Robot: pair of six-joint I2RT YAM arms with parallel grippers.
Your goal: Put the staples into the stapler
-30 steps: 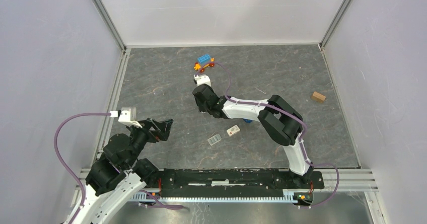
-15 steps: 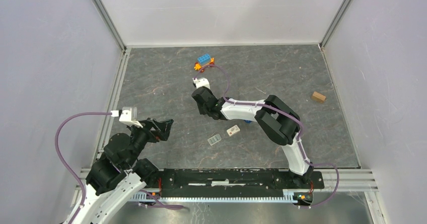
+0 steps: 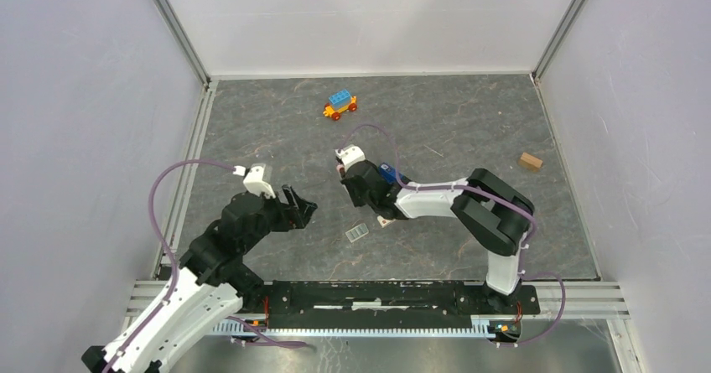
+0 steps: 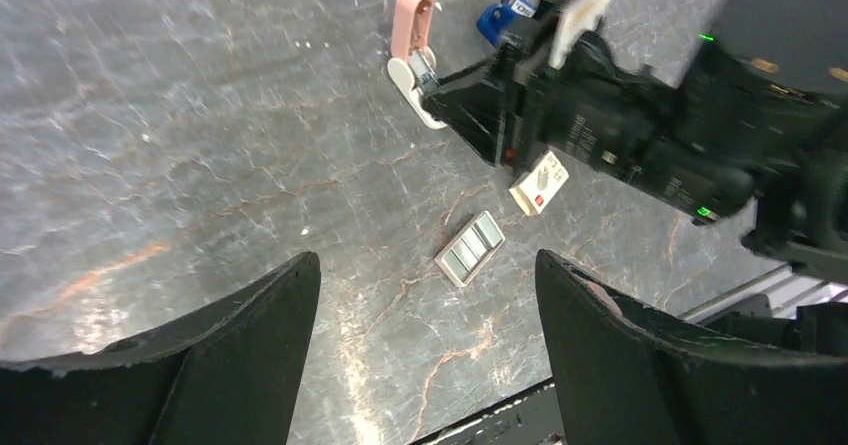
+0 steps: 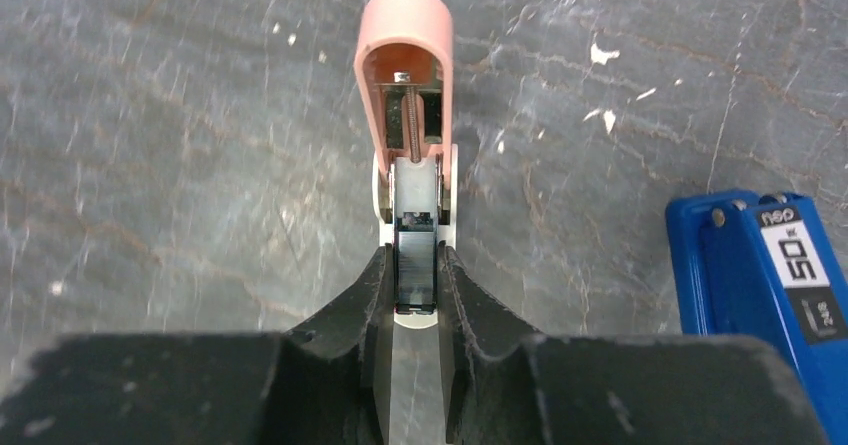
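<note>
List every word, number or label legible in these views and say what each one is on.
"50": white label on the blue stapler, right wrist view.
Smaller print around that "50": too small to read.
Print on the small white box with a red mark: too blurred to read.
Pink stapler: no text visible.

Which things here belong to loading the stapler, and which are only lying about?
Job: pink stapler, open, held by right gripper; staple strips; small white box, likely staples; perhaps the blue stapler.
Lying about: toy car; wooden block.
</note>
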